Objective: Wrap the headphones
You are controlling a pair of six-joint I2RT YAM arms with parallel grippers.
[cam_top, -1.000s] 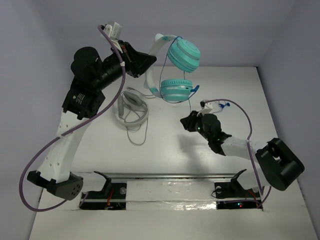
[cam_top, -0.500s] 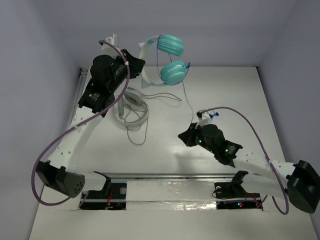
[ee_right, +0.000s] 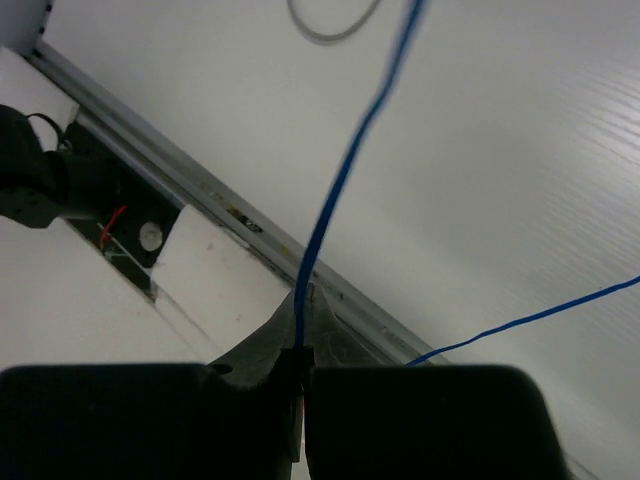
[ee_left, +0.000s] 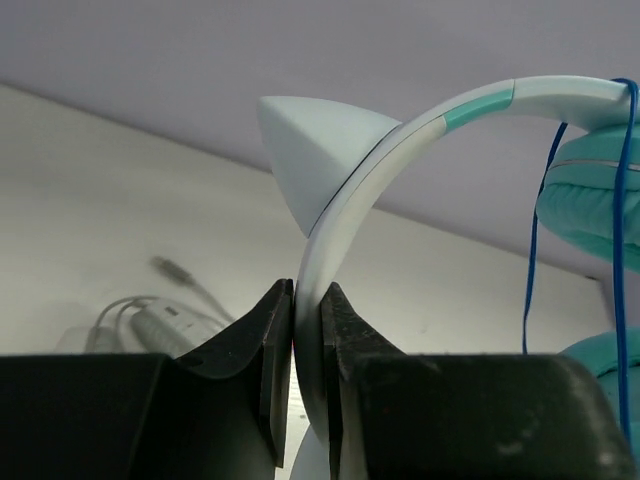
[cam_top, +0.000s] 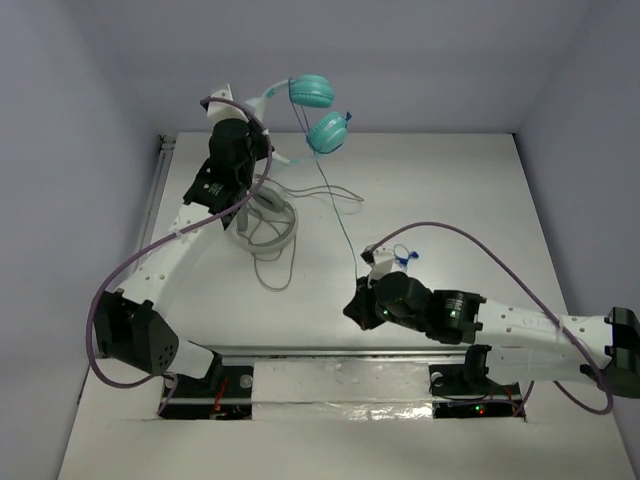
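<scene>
One pair of headphones (cam_top: 300,105), two teal cups (cam_top: 327,132). Left fingers (ee_left: 262,345) pinch the headband (ee_left: 345,215); right fingers (ee_right: 255,352), now nearer, pinch the cord (ee_right: 340,190).

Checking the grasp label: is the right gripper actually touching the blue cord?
Touching. The right wrist view shows the right gripper shut on the blue cord, which runs straight into its closed jaws.

The top camera looks down on the whole flat white table (cam_top: 450,200) from above and behind the arms. The left wrist camera faces its far edge, close up; the right wrist camera faces its near edge. All three share the thin blue cord (ee_right: 345,170).
</scene>
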